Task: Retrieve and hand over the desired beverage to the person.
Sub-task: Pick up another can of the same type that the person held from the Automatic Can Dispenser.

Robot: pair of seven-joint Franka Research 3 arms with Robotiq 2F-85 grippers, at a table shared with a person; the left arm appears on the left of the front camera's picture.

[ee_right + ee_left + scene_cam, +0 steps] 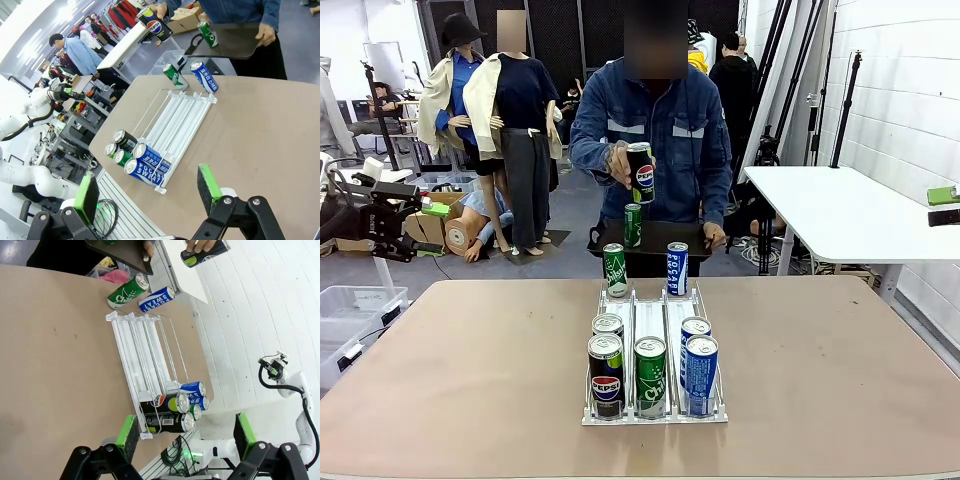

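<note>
A clear rack [650, 312] with three lanes sits in the middle of the table [470, 360]. At its near end the left lane holds two black cola cans, the front cola can [606, 375] against the rack's front stop with the second cola can [608, 327] just behind it. The middle lane holds one green can [650, 375], and the right lane holds two blue cans [701, 372], one behind the other. Just past the rack's far end, a second green can [615, 270] and another blue can [677, 268] stand on the table.

Beyond the rack, the person [655, 130] holds up a black cola can [641, 172] in one hand [620, 160]. The other hand holds a dark tray [660, 240] with a small green can [633, 224] standing on it. The raised can probably shows which drink is wanted, though nothing here proves it.

The left gripper [186, 432] hovers well to the left of the rack, its jaws spread wide and empty. The right gripper [147, 189] hovers on the rack's blue-can side, also spread with nothing between its pads [207, 182].

A full can should be stiff and fairly heavy for its size, with smooth, slippery sides and a thin wall that dents under a hard squeeze. The best hold looks to be across the middle of the front cola can's body, above the rack's rails. It should be lifted straight up over the front stop before it is carried away.
</note>
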